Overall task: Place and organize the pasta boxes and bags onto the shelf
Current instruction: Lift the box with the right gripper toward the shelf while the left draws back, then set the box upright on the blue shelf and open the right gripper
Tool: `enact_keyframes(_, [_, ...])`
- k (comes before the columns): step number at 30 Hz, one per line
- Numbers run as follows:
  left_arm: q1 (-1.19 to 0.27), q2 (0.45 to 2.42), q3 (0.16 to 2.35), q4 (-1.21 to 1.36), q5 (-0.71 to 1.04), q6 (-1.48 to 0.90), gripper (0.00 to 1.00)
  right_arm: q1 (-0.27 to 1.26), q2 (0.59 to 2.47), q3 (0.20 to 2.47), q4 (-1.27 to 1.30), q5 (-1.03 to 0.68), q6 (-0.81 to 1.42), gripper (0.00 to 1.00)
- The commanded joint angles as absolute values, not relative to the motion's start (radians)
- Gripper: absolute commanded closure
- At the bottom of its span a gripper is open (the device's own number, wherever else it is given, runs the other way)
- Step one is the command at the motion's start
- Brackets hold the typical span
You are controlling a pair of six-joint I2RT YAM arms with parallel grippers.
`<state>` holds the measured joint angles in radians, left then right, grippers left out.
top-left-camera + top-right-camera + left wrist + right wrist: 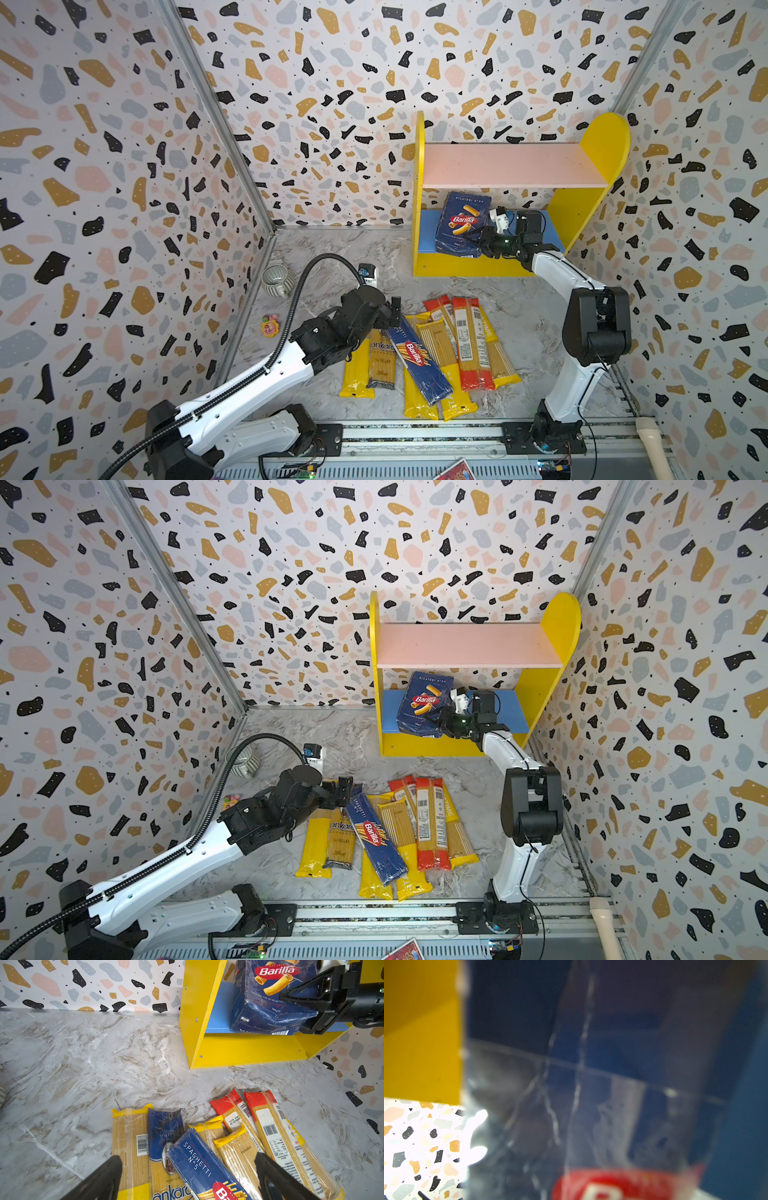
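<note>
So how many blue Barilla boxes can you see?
2. The Barilla rigatoni box sits on the blue lower board of the shelf. The Barilla spaghetti box lies on top of the spaghetti bags on the table. The pile might hide more.

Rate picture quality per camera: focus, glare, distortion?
Right wrist: badly out of focus, the rigatoni box fills the frame close to the lens, with a blown-out white patch beside it. Left wrist: sharp, glare streaks on that box's plastic wrap; the left gripper is dark and soft at the frame edge. Both top views: even light, faint shadows, walls splayed by the wide angle.
</note>
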<state>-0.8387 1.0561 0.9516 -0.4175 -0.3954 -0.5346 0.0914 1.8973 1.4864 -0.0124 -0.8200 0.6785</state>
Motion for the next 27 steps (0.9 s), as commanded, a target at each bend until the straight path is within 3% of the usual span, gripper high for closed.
enact_keyframes(1, [-0.822, 1.061, 0.984, -0.382, -0.370, -0.515, 0.01, 0.098, 1.904, 1.608, 0.026, -0.892, 0.628, 0.58])
enact_keyframes(9, [-0.797, 1.069, 0.973, -0.376, -0.357, -0.514, 0.00, 0.157, 2.023, 1.816, -0.133, -0.886, 0.541, 0.48])
enact_keyframes(12, [-0.790, 1.070, 0.970, -0.374, -0.344, -0.517, 0.00, 0.176, 2.051, 1.894, -0.216, -0.859, 0.504, 0.36])
enact_keyframes(17, [-0.782, 1.066, 0.954, -0.368, -0.327, -0.519, 0.01, 0.181, 2.037, 1.897, -0.296, -0.804, 0.456, 0.17])
enact_keyframes(27, [-0.774, 1.034, 0.927, -0.363, -0.297, -0.523, 0.01, 0.152, 1.918, 1.759, -0.322, -0.671, 0.392, 0.04])
